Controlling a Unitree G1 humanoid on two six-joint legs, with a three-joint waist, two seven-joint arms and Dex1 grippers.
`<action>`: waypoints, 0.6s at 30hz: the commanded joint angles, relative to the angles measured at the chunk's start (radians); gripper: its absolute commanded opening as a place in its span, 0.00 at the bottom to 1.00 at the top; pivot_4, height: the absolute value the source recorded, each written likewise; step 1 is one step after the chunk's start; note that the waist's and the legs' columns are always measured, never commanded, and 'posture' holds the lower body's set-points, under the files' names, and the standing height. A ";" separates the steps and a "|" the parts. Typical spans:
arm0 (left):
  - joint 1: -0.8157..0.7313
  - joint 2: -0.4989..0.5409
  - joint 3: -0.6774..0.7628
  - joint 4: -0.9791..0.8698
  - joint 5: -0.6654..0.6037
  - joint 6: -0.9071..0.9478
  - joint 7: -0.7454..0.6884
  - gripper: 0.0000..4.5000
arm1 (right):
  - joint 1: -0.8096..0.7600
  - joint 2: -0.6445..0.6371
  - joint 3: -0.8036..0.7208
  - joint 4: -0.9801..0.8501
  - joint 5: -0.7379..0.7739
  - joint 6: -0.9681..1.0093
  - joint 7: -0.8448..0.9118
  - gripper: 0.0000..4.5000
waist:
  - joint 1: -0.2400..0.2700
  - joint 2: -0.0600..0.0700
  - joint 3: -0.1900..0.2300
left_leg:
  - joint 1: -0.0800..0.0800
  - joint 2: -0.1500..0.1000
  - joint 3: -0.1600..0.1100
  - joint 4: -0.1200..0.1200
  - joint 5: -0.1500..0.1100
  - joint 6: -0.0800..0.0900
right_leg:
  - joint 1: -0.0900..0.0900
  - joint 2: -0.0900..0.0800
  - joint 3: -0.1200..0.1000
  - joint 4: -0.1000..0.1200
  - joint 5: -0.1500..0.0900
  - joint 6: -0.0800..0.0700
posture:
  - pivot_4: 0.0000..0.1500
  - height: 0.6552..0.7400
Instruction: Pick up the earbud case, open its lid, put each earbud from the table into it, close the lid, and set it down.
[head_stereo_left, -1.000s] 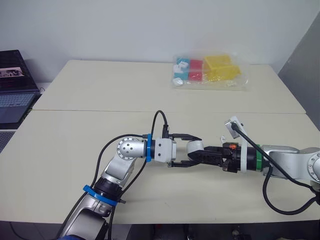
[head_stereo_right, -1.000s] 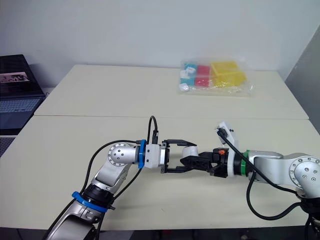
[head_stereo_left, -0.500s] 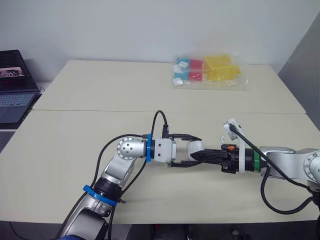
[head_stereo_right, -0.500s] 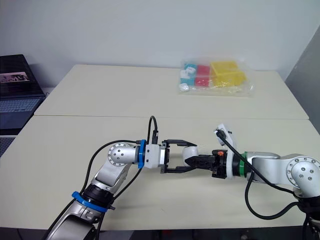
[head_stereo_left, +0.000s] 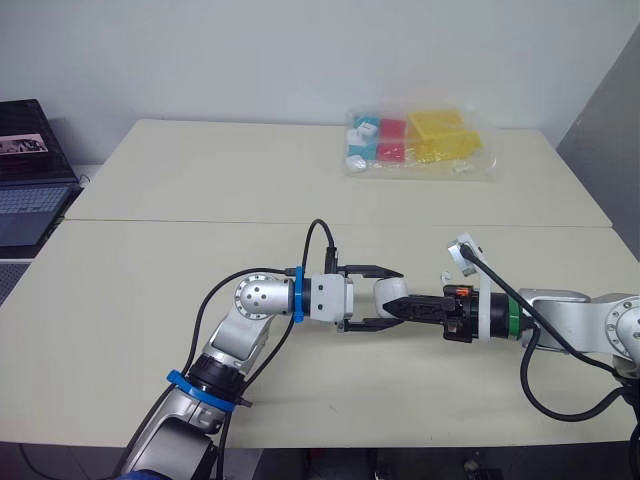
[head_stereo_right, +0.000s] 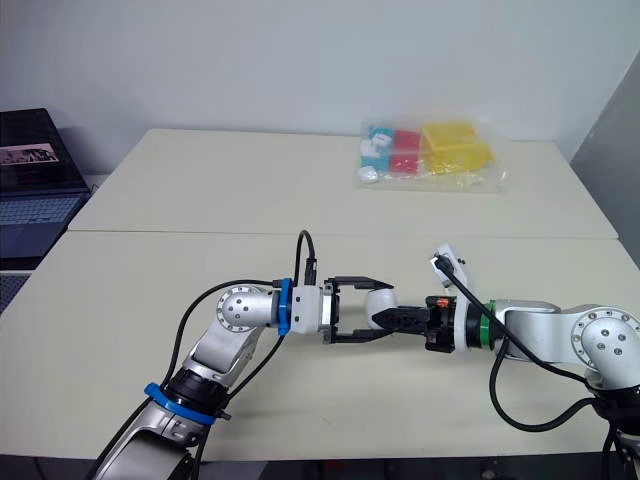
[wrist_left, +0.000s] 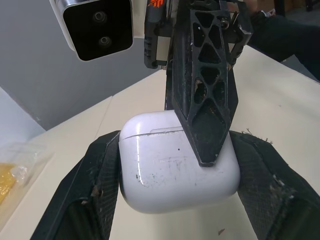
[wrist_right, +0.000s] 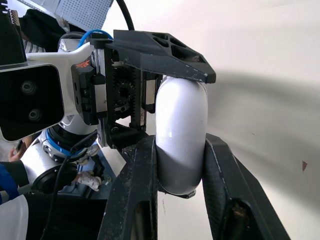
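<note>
The white earbud case (head_stereo_left: 392, 292), lid shut, hangs just above the table's front middle, between my two grippers. My left gripper (head_stereo_left: 395, 297) reaches in from the left, and its two black fingers (wrist_left: 100, 175) are starting to let go of the case's (wrist_left: 175, 160) opposite sides. My right gripper (head_stereo_right: 385, 320) comes in from the right. It is shut on the same case (wrist_right: 181, 135), one finger (wrist_right: 135, 190) on each broad face. The two grippers' fingers cross around the case.
A clear bag of coloured blocks (head_stereo_left: 415, 145) lies at the table's far side. A laptop (head_stereo_left: 25, 170) sits off the table's left end. A seam (head_stereo_left: 150, 221) crosses the table between the grippers and the bag.
My right gripper has closed its fingers onto the case. The left gripper is starting to let go of the case in the same spot.
</note>
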 joint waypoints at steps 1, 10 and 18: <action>-0.030 0.000 0.034 -0.010 -0.019 0.023 0.021 0.98 | -0.024 -0.002 -0.007 -0.013 0.001 0.019 0.024 0.17 | 0.000 0.000 0.000 | 0.000 0.000 0.000 0.000 0.000 0.000 | 0.000 0.000 0.000 0.000 0.000 0.000 | 1.00 1.00; -0.031 0.049 0.064 0.001 0.000 0.076 0.041 1.00 | -0.042 -0.015 -0.018 0.003 -0.034 0.049 0.052 0.17 | 0.000 0.000 0.000 | -0.001 0.000 0.000 0.000 0.000 0.000 | -0.001 0.000 0.000 0.000 0.000 0.000 | 1.00 1.00; -0.015 0.147 0.079 -0.074 -0.064 0.385 0.006 1.00 | -0.198 -0.153 0.010 -0.035 -0.454 0.149 0.348 0.17 | -0.002 0.002 0.001 | -0.003 0.000 0.001 0.000 0.000 0.000 | -0.005 0.000 0.000 0.001 0.000 0.000 | 1.00 1.00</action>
